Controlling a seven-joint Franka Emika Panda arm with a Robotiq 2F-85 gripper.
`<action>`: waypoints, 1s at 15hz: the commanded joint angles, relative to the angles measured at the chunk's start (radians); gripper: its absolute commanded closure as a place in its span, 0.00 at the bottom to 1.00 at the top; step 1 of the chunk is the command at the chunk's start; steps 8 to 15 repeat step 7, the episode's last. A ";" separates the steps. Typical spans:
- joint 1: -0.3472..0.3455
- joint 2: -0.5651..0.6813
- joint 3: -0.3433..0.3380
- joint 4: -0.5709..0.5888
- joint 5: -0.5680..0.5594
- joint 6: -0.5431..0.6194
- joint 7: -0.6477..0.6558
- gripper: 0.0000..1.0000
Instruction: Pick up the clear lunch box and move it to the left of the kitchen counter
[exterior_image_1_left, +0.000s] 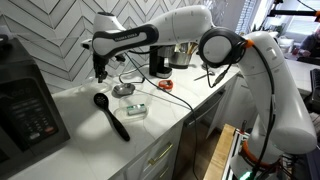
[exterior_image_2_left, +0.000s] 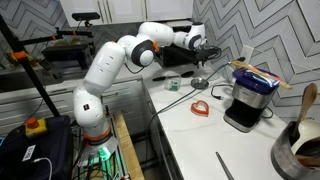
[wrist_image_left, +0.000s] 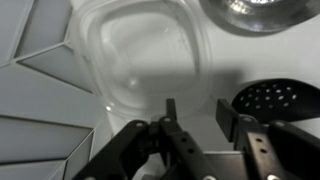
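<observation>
The clear lunch box (wrist_image_left: 145, 50), square with rounded corners, sits on the white kitchen counter (exterior_image_1_left: 165, 120) close to the herringbone tile wall. It fills the middle of the wrist view; I can faintly make it out in the first exterior view. My gripper (wrist_image_left: 197, 108) is open and empty, hovering just above the box's near edge with its fingers pointing down. It also shows in both exterior views (exterior_image_1_left: 100, 70) (exterior_image_2_left: 200, 50), low over the counter (exterior_image_2_left: 190, 140) by the wall.
A black slotted spoon (exterior_image_1_left: 110, 112) (wrist_image_left: 275, 97) lies beside the box. A metal bowl (exterior_image_1_left: 123, 90) (wrist_image_left: 265, 12) lies just past it, and a small clear container (exterior_image_1_left: 135, 109) nearby. A microwave (exterior_image_1_left: 25, 110), a coffee maker (exterior_image_2_left: 245, 100) and a red heart-shaped item (exterior_image_2_left: 200, 107) share the counter.
</observation>
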 joint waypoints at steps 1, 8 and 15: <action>-0.029 -0.160 0.036 -0.100 0.036 0.091 -0.032 0.23; -0.102 -0.262 0.125 -0.111 0.201 0.114 -0.181 0.04; -0.102 -0.262 0.125 -0.111 0.201 0.114 -0.181 0.04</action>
